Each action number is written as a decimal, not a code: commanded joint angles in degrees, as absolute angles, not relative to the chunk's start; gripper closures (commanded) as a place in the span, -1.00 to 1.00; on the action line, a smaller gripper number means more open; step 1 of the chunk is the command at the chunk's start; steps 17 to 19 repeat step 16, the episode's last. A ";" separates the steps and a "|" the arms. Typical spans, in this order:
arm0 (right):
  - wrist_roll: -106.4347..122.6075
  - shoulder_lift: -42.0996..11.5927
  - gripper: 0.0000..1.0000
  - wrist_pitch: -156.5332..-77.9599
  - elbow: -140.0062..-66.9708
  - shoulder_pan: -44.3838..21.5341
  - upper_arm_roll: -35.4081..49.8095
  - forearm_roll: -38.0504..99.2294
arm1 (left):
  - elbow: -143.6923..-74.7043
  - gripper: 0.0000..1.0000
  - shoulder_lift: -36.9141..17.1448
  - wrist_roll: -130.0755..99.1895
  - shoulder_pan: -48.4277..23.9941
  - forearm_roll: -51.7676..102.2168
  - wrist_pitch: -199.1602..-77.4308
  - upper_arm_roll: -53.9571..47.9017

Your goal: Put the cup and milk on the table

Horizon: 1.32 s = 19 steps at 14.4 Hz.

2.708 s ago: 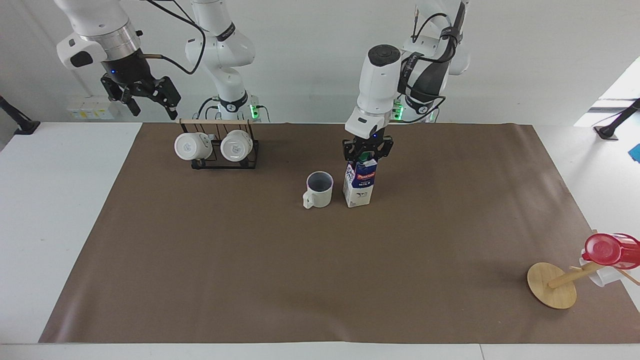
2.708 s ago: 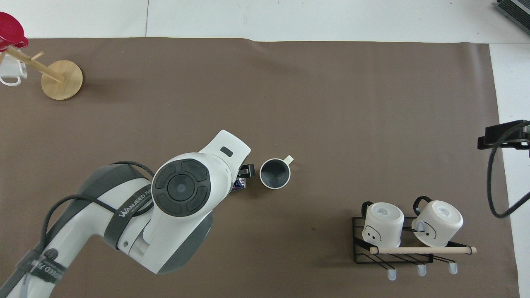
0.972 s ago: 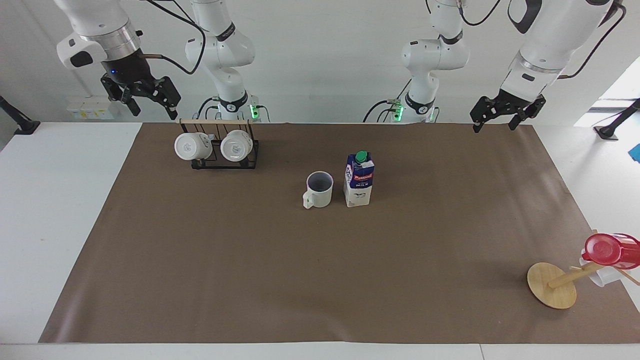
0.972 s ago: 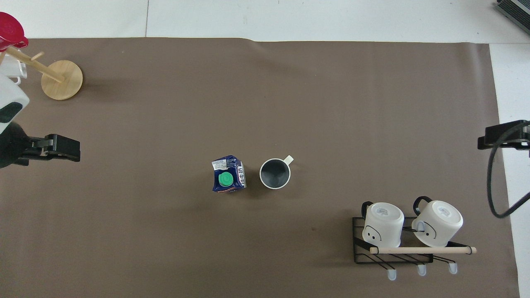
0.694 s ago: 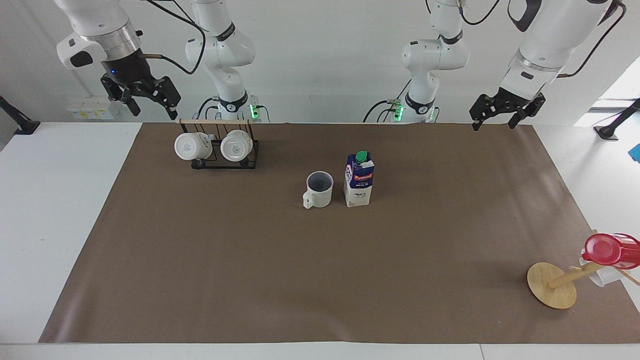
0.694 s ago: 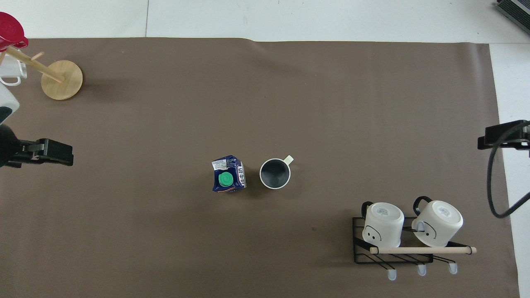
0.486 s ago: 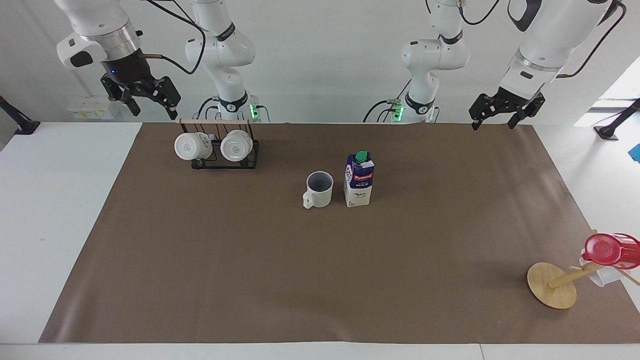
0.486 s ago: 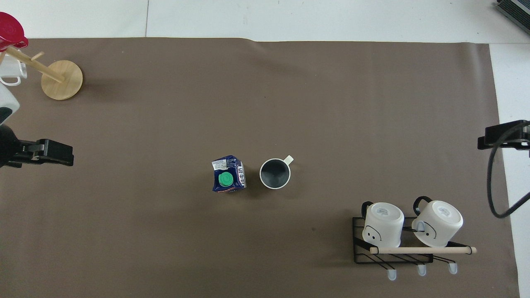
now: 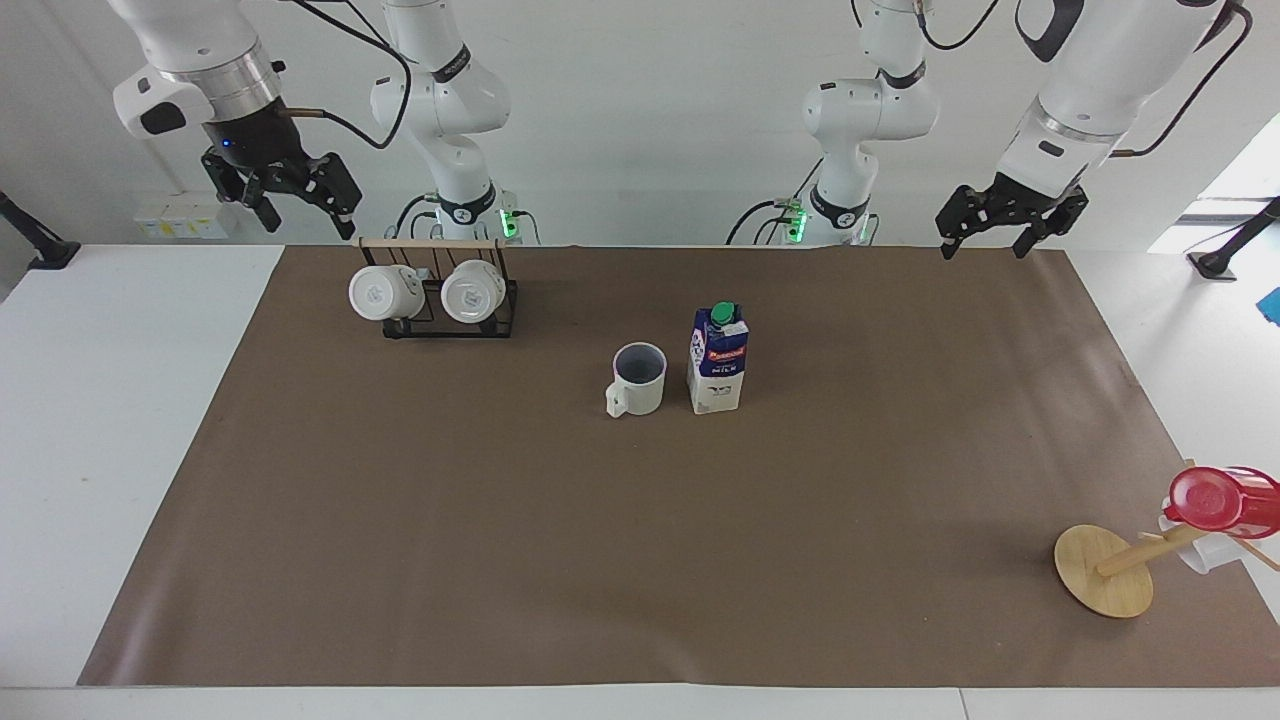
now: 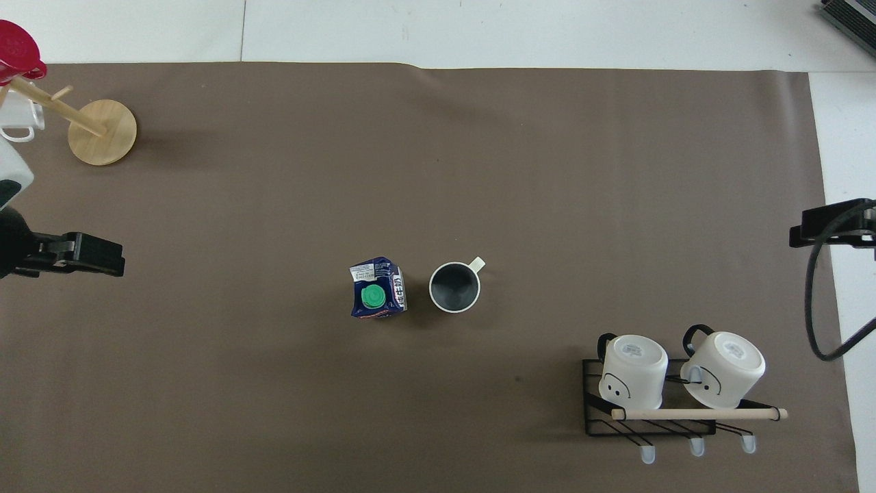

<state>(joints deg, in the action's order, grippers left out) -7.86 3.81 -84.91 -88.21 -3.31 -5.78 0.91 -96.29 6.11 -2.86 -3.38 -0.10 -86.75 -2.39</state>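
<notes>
The cup [image 9: 640, 378] [image 10: 454, 287], white with a dark inside, stands upright on the brown paper of the table [image 9: 600, 560] near its middle. Its handle points away from the robots. The milk [image 9: 718, 362] [image 10: 376, 296] stands upright just beside the cup, toward the left arm's end, with its green cap on top. Nothing touches either of them. My left gripper [image 9: 982, 250] [image 10: 96, 255] hangs open and empty over the paper at the left arm's end. High above the table at the right arm's end, my right gripper [image 9: 308, 225] [image 10: 821, 231] waits, also open and empty.
A black wire rack [image 9: 448, 318] [image 10: 657, 418] with two white mugs on their sides stands near the robots, toward the right arm's end. A tilted wooden mug tree [image 9: 1105, 572] [image 10: 102, 131] with a red cup [image 9: 1215, 500] sits at the corner farthest from the robots, at the left arm's end.
My left gripper has let go of the milk and drawn back, up and toward the left arm's end. Over the last second it has barely drifted. The right arm, cup and milk have stayed still.
</notes>
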 commanded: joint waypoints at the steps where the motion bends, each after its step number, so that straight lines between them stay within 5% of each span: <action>1: -8.53 4.04 -1.00 -84.90 -87.98 -2.90 -5.63 2.02 | -95.89 -1.00 6.59 -1.67 -2.81 1.23 -85.34 -2.46; 19: -8.53 4.04 -1.00 -84.90 -87.98 -2.90 -5.63 2.02 | -94.66 -1.00 6.59 -1.49 -1.93 4.04 -84.73 -2.46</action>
